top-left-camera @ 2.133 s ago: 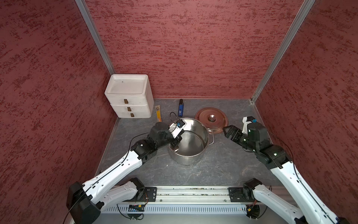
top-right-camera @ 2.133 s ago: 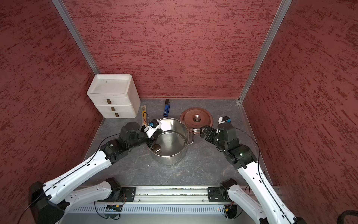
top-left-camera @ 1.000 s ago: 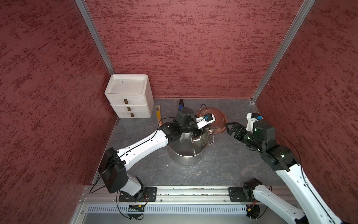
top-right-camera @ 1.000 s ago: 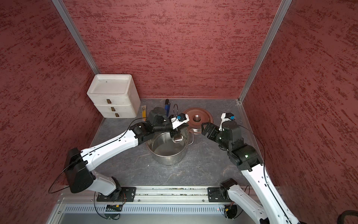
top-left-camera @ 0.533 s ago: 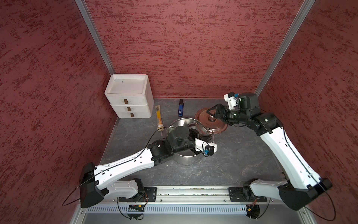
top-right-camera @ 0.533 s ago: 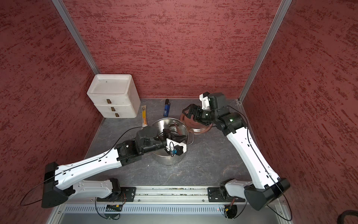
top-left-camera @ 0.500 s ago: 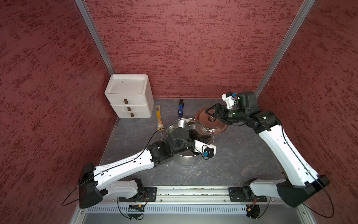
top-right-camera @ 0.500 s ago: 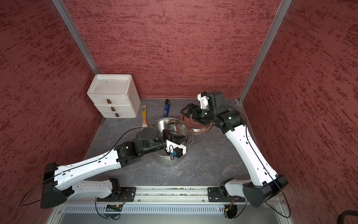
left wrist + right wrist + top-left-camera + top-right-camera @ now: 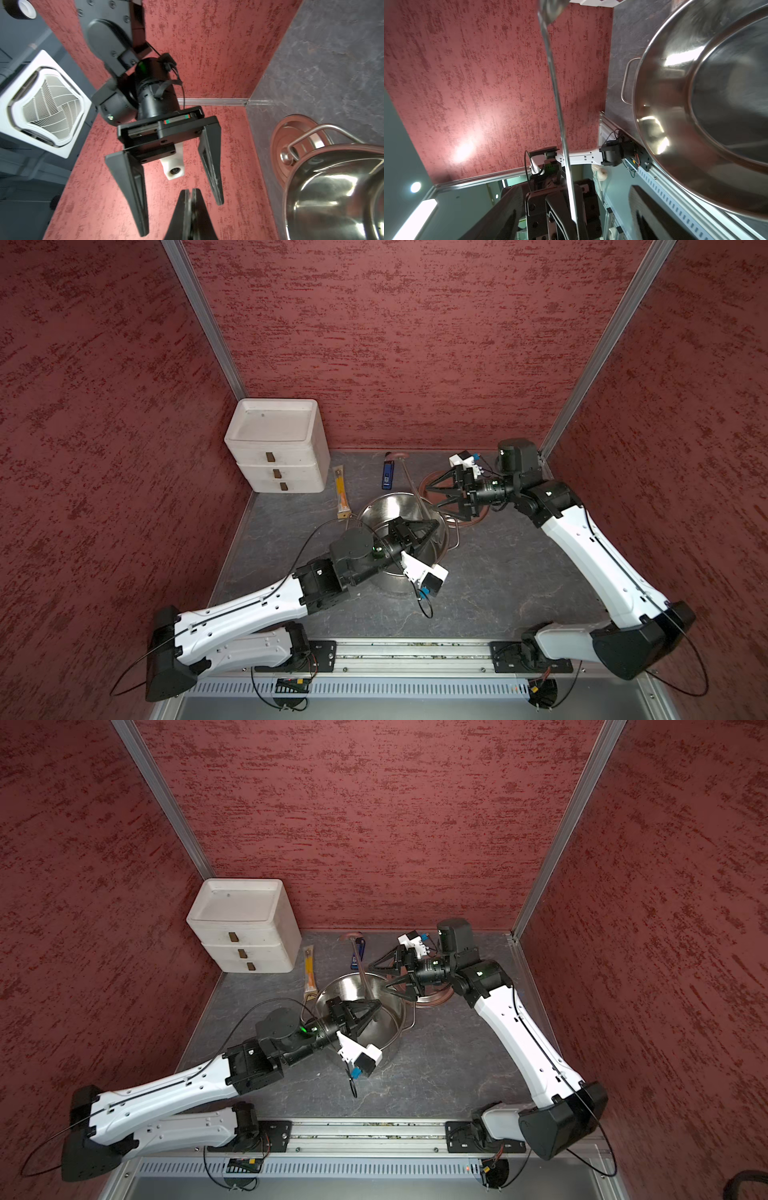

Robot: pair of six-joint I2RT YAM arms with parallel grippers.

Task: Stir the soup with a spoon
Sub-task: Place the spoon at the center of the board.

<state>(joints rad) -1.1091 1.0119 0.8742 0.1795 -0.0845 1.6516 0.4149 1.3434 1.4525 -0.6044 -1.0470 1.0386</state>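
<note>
Your spoon (image 9: 557, 104) is up in the air over the pot (image 9: 388, 509), which sits mid-worktop (image 9: 498, 572). Its long axis slants from the handle end, pinched tight in your left tool (image 9: 433, 526) above the pot, to the bowl end, which points at the back wall above the blue gadget (image 9: 387, 477). Your right tool (image 9: 432, 495) is spread wide, close beside the handle.

Table (image 9: 498, 580): pot (image 9: 384, 512), lid (image 9: 291, 128), drawers (image 9: 278, 456), stick (image 9: 341, 493), gadget (image 9: 387, 479)
</note>
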